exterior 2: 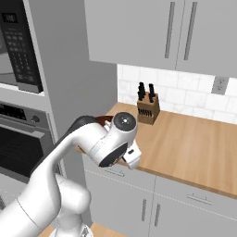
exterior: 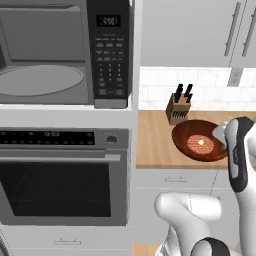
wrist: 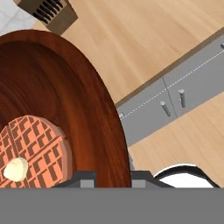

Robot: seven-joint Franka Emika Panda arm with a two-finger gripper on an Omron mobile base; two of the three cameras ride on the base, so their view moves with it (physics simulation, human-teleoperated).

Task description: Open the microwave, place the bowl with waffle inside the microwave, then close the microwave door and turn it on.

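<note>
The tool [wrist: 113, 177] is nearly closed, and its two dark fingertips [wrist: 85, 178] stand on both sides of the rim of the bowl with waffle [wrist: 65, 109]: one tip is inside the bowl, the other is outside. So the tool grips the bowl by its rim. In the left base view the bowl [exterior: 192, 131] is tilted toward the camera above the wooden desk [exterior: 152, 140], and the white wrist of the arm covers its right edge. Whether the bowl touches the desk, I cannot tell.

The bowl is shallow, round and reddish-brown, with a wood-like grain inside. The waffle [wrist: 33, 151] lies on its bottom; it is round, orange, with a grid pattern, and a small pale lump [wrist: 15, 169] sits on it.

Just behind the bowl stands a knife block [exterior: 178, 107] with black handles, near the tiled wall. The microwave [exterior: 65, 52] is up on the left, well apart from the bowl. Its grey cavity is open to view, with the round turntable [exterior: 40, 80] inside and the black keypad panel [exterior: 110, 50] at the right. Under it is a steel oven [exterior: 62, 175].
</note>
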